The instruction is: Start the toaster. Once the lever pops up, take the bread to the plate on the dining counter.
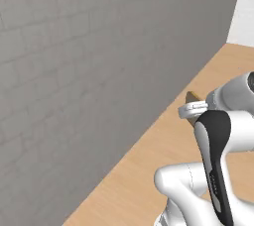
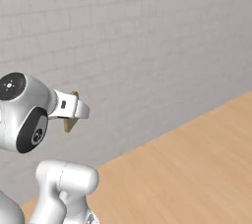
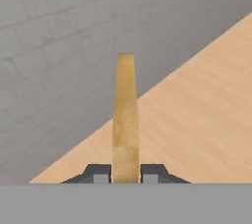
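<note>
Grey tiled wall (image 3: 59, 36) fills the upper left of the hand view; light wooden floor (image 3: 197, 110), matte and fine-grained, runs across the lower right. Item: bread (image 3: 125, 120), a pale tan toasted slice, flat, seen edge-on, its long axis rising from the bottom centre toward mid-frame. It is pinched between the dark fingertips of the gripper (image 3: 125, 174), whose jaws are pressed against its two faces. In the right base view the slice projects at centre left, beyond the white wrist. Plate placement: judged still pending.
</note>
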You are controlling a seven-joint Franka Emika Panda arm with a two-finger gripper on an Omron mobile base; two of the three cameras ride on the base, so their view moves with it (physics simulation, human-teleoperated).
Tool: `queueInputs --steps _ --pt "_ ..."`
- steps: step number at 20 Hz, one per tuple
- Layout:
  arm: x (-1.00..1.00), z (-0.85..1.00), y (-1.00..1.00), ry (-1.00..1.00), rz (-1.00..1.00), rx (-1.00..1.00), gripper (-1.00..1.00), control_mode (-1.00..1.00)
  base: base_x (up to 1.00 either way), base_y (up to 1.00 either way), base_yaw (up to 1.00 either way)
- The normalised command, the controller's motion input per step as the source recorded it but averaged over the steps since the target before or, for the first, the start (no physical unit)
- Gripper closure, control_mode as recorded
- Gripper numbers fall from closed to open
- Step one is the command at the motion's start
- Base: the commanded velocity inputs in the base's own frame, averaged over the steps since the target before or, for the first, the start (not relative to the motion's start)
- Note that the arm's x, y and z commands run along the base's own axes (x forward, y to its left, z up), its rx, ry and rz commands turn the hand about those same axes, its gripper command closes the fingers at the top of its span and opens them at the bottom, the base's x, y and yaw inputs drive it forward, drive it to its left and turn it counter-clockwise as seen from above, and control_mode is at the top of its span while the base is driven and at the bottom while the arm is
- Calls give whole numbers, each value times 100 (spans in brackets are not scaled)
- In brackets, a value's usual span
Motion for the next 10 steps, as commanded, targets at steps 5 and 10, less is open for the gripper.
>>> queueInputs --steps 5,10 --pt "0 0 0 0 0 0 100 100 82 -1 -51" --pt "0 0 0 0 0 0 100 100 98 -4 -43"
